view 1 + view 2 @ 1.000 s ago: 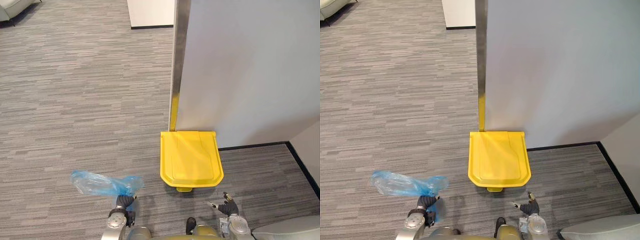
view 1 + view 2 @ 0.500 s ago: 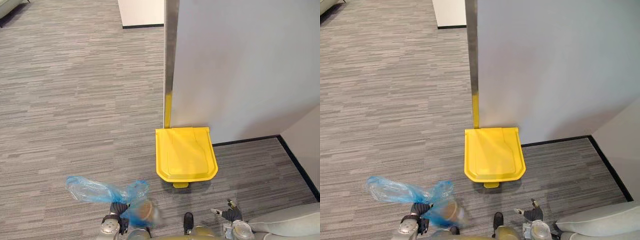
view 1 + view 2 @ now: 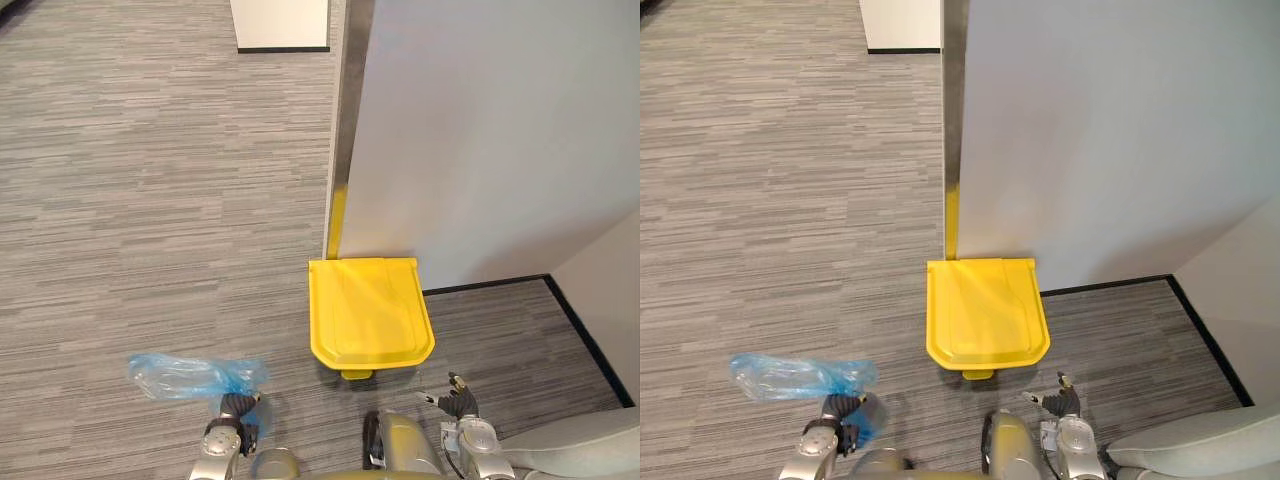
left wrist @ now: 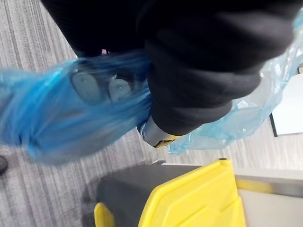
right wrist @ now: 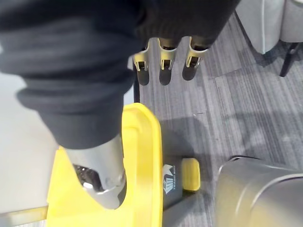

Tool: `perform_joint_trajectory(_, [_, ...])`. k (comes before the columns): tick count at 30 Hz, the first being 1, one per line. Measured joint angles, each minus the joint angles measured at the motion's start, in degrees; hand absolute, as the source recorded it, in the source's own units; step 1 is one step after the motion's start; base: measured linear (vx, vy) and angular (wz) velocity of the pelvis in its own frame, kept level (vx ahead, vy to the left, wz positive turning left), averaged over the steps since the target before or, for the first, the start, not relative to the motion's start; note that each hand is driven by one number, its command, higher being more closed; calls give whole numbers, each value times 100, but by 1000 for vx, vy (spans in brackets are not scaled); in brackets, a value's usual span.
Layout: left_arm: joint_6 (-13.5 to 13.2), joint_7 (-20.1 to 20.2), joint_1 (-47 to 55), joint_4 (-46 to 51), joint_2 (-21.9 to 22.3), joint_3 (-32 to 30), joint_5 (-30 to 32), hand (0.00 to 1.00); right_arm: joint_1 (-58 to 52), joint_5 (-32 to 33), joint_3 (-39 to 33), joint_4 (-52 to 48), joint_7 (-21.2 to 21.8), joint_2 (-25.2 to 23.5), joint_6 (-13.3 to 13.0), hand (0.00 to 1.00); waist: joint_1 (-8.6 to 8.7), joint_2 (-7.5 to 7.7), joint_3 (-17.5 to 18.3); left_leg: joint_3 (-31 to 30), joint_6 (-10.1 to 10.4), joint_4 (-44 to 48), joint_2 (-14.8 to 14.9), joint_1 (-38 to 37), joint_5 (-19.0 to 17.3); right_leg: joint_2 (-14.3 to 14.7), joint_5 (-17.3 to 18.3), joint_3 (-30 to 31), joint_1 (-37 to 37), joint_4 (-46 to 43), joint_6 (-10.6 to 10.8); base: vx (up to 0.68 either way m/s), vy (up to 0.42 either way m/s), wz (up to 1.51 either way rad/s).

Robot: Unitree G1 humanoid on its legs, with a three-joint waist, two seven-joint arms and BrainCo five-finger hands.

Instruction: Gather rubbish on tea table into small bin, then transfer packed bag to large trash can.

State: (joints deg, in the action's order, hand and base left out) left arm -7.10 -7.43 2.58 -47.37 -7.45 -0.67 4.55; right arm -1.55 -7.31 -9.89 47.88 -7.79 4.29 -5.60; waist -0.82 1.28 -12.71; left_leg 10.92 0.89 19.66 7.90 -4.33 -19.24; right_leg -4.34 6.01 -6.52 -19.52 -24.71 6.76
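Observation:
My left hand (image 3: 232, 422) is low at the left, shut on a blue plastic bag (image 3: 188, 375) whose loose end trails out to the left above the carpet. Close up, the blue bag (image 4: 71, 118) wraps over the curled fingers of that hand. The large trash can (image 3: 370, 310) has a yellow lid that is down, and a yellow pedal (image 3: 353, 374) at its front. It stands against the wall, ahead and between my hands. My right hand (image 3: 455, 402) hangs low at the right, open and holding nothing, off to the right of the can's front.
A grey wall (image 3: 480, 140) with a metal corner post (image 3: 345, 120) rises right behind the can. A pale grey cushioned seat (image 3: 590, 445) sits at the lower right. A white cabinet (image 3: 280, 20) stands far back. Grey carpet spreads to the left.
The camera has shifted a little. The bag has swung: its bulging lower part showed beside my left hand half a second ago, and now the loose end lies flatter to the left.

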Motion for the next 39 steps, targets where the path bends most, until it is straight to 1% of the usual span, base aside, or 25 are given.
perform_joint_trajectory(1, [-2, -42, -71, 31, -96, -7, 1, 100, -9, 0, 65, -28, -31, 3, 10, 0, 4, 143, -55, 13, 89, 224, -25, -45, -149, -17, -213, -113, 30, 681, -17, 189, -155, 31])
perform_joint_trajectory(2, [2, -49, -154, 75, -161, -9, 2, 100, -30, 1, 81, -96, -102, 12, 50, 0, 15, 239, -73, -62, 233, 513, -63, -35, -358, -8, -510, -86, 81, 843, -80, 219, -159, 27])
perform_joint_trajectory(3, [1, -62, -225, 78, -158, -7, 2, 100, -5, 2, 62, -142, -115, 65, 71, 0, 8, 224, -74, -112, 277, 603, -5, -48, -441, 16, -520, -97, 112, 792, -22, 256, -104, 20])
perform_joint_trajectory(4, [-12, -56, -310, 181, -90, 7, 3, 100, 4, 3, -6, -263, -129, 85, 80, 0, 0, 32, -139, -176, 308, 600, 106, -36, -461, 128, -363, -146, 115, 720, 5, 236, -65, 18])
perform_joint_trajectory(5, [-42, -47, -410, 277, -51, 20, 6, 100, -7, 6, -111, -406, -140, 43, 78, 0, 3, -47, -196, -293, 317, 461, 105, -93, -456, 137, -319, -162, 95, 587, -66, 206, -55, 24])
perform_joint_trajectory(6, [-51, -34, -440, 297, -32, 37, 8, 100, -23, 8, -126, -409, -141, 39, 86, 0, 17, -54, -200, -310, 323, 398, 101, -152, -452, 129, -293, -168, 89, 478, -104, 189, -79, 34])
perform_joint_trajectory(8, [-61, -31, -463, 376, 32, 35, 12, 100, -170, 72, -216, -424, -133, 13, 108, 0, 7, -58, -191, -389, 352, 231, 118, -419, -473, 102, 18, -204, 93, 8, -201, 158, -63, 32])
perform_joint_trajectory(9, [-66, -26, -476, 429, 56, 37, 14, 100, -298, 137, -411, -446, -126, -59, 107, 0, 19, -62, -168, -522, 431, 214, 165, -494, -528, 59, 259, -319, 96, -265, -230, 165, -68, 43])
perform_joint_trajectory(10, [-66, -19, -501, 432, 58, 40, 14, 100, -377, 240, -541, -440, -120, -109, 115, 0, 25, -61, -167, -596, 465, 209, 210, -535, -560, 49, 397, -398, 113, -418, -234, 193, -77, 43])
perform_joint_trajectory(11, [-66, -16, -484, 432, 57, 36, 15, 100, -476, 307, -635, -440, -117, -169, 127, 0, 18, -41, -153, -619, 472, 182, 258, -592, -562, 54, 494, -454, 127, -532, -294, 180, -70, 25])
perform_joint_trajectory(13, [-59, 1, -451, 432, 80, 37, 19, 100, -501, 450, -640, -441, -105, -177, 146, 0, 18, -58, -135, -616, 491, 109, 333, -599, -551, 102, 521, -531, 134, -511, -293, 127, -40, 3])
perform_joint_trajectory(14, [-29, 8, -433, 430, 104, 36, 19, 100, -477, 481, -655, -447, -105, -189, 148, 0, 11, -52, -132, -600, 522, 97, 348, -599, -534, 118, 492, -539, 133, -487, -336, 87, -11, -7])
perform_joint_trajectory(16, [-24, 15, -312, 440, 222, 45, 19, 100, -479, 574, -760, -447, -110, -232, 148, 0, 14, -52, 24, -554, 550, 89, 344, -598, -516, 120, 475, -521, 136, -432, -361, 59, 12, -8])
perform_joint_trajectory(19, [-24, 6, -192, 446, 227, 53, 18, 100, -486, 686, -747, -447, -99, -324, 145, 0, -1, -8, 177, -492, 557, 62, 317, -587, -508, 117, 426, -475, 134, -329, -385, -38, 34, -5])
perform_joint_trajectory(21, [-22, -2, -68, 456, 209, 64, 18, 100, -468, 701, -682, -443, -80, -442, 146, 0, -10, 8, 274, -551, 557, 36, 301, -426, -507, 96, 298, -529, 117, -123, -379, -136, 29, 19])
perform_joint_trajectory(23, [-21, -1, -65, 457, 172, 120, 15, 100, -476, 697, -408, -441, -78, -441, 148, 0, -16, -11, 291, -674, 567, 24, 259, -264, -483, 18, 269, -632, 46, -87, -371, -105, 8, 33])
perform_joint_trajectory(24, [-22, -1, -63, 465, 156, 123, 15, 100, -428, 696, -164, -448, -71, -437, 148, 0, -10, 41, 388, -784, 575, 20, 211, -94, -445, -19, 262, -674, -79, -93, -376, -89, -14, 29])
perform_joint_trajectory(25, [-22, -1, -81, 470, 147, 126, 15, 100, -380, 686, -47, -448, -70, -435, 149, 0, -9, 33, 391, -820, 588, 20, 203, -29, -419, -45, 245, -710, -119, -83, -399, -78, -43, 30])
perform_joint_trajectory(28, [-24, -1, -133, 545, 110, 209, 11, 100, 46, 668, 429, -538, -59, -431, 155, 0, -53, -59, 360, -957, 666, -90, 193, 230, -209, -94, 181, -841, -259, 20, -466, -34, -53, 25])
perform_joint_trajectory(30, [-26, -3, -129, 745, 110, 286, 7, 100, 278, 657, 722, -930, -72, -375, 148, 0, -69, -128, 322, -1003, 716, -26, 219, 446, -110, -111, 139, -961, -318, 108, -444, -43, -91, 28])
perform_joint_trajectory(32, [-55, -4, -162, 990, 152, 349, 6, 100, 573, 615, 938, -1258, -96, -312, 127, 0, -133, -159, 295, -1004, 753, 88, 254, 679, -54, -140, 111, -1059, -421, 117, -483, -42, -80, 29])
perform_joint_trajectory(34, [-109, -12, -157, 1311, 150, 411, 2, 100, 1049, 544, 1175, -1393, -150, -211, 45, 0, -204, -178, 169, -1019, 781, 159, 327, 837, -39, -135, 105, -1172, -472, 106, -492, -43, -81, 23])
perform_joint_trajectory(35, [-110, -14, -159, 1357, 151, 415, 1, 100, 1158, 534, 1256, -1445, -186, -186, 41, 0, -223, -179, 144, -1039, 782, 177, 334, 884, -38, -136, 109, -1196, -494, 109, -485, -54, -74, 16])
perform_joint_trajectory(37, [-113, -19, -173, 1523, 139, 471, -5, 100, 1466, 444, 1330, -1694, -225, -98, 23, 0, -327, -155, 33, -1058, 784, 276, 346, 1051, -39, -133, 100, -1212, -597, 115, -439, -56, -46, 9])
perform_joint_trajectory(39, [-130, -19, -178, 1627, 120, 501, -38, 100, 1724, 404, 1387, -1782, -248, -2, 25, 0, -325, -152, -119, -1060, 783, 329, 387, 1165, -41, -71, 77, -1165, -612, 168, -401, -68, -43, 15])
